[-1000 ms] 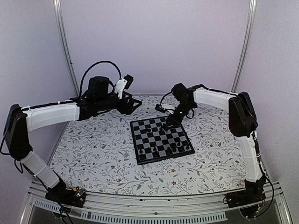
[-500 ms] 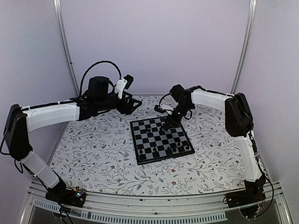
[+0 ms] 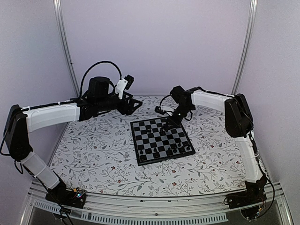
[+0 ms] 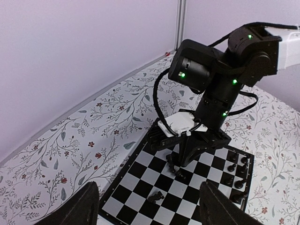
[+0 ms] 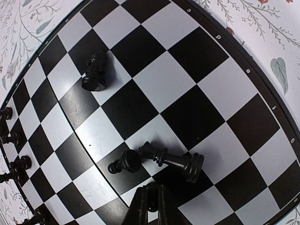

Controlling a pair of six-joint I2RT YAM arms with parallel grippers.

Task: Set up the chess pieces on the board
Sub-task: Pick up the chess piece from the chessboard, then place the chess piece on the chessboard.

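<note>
Lately, the right end effector [image 5: 150, 206] had been closed on nothing visible at the bottom of its wrist view, just below two toppled chess pieces [image 5: 178, 161] on the board [image 5: 154, 77]; a fresh grasp was judged necessary. Beyond, the left end effector [image 4: 154, 206] was held open.

A: Can't ID pieces [image 3: 174, 149] in top view, too small. Can't make out tips of rt gripper [image 3: 168, 124] vs. dark board [image 3: 149, 140].
B: Rt wrist: only get part of board, cut off all round; same w/ pieces at left edge. See own fingers [image 5: 140, 208] only as dark wedge at bottom edge.
A: Left wrist?
B: Blurred, cut off at bottom: fingers [image 4: 79, 206] of left gripper [image 4: 147, 185], hiding bits of board's near edge.
</note>
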